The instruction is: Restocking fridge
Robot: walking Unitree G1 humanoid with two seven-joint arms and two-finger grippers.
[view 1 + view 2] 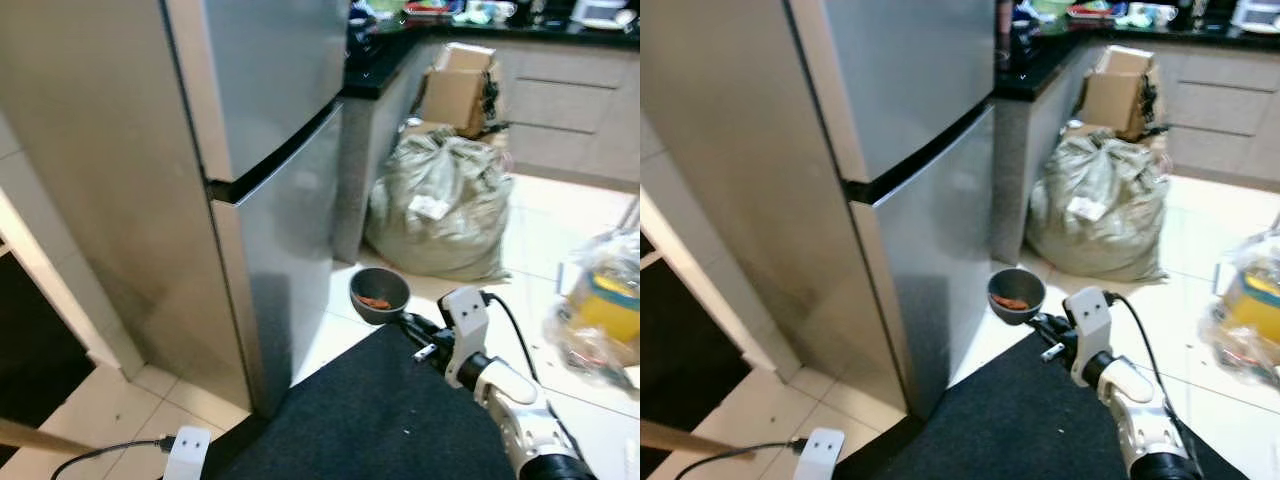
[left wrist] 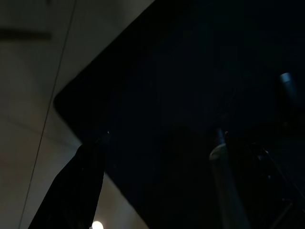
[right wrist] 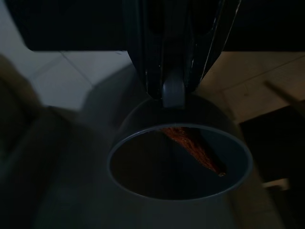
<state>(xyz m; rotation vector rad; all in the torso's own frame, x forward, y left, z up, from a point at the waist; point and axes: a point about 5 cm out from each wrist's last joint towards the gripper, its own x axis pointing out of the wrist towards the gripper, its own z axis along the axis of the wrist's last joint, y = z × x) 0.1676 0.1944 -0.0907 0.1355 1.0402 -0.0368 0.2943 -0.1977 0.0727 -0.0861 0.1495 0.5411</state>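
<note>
A kitchen with pale floor tiles (image 1: pixel 560 225) and a dark mat (image 1: pixel 370 420) underfoot; a tall steel fridge (image 1: pixel 200 180), both doors shut, stands on the left beside a black-topped counter (image 1: pixel 375 75). A bulging sack (image 1: pixel 445 205) and a cardboard box (image 1: pixel 455 85) sit against the cabinets, and a plastic bag (image 1: pixel 605 310) lies on the right. The right tool (image 1: pixel 405 320) is clenched on the handle of a small dark bowl (image 1: pixel 379 294) holding something orange-brown, held low near the fridge's lower door. The left tool (image 2: pixel 157 143) hangs over the mat; whether it is released or clenched cannot be told.
</note>
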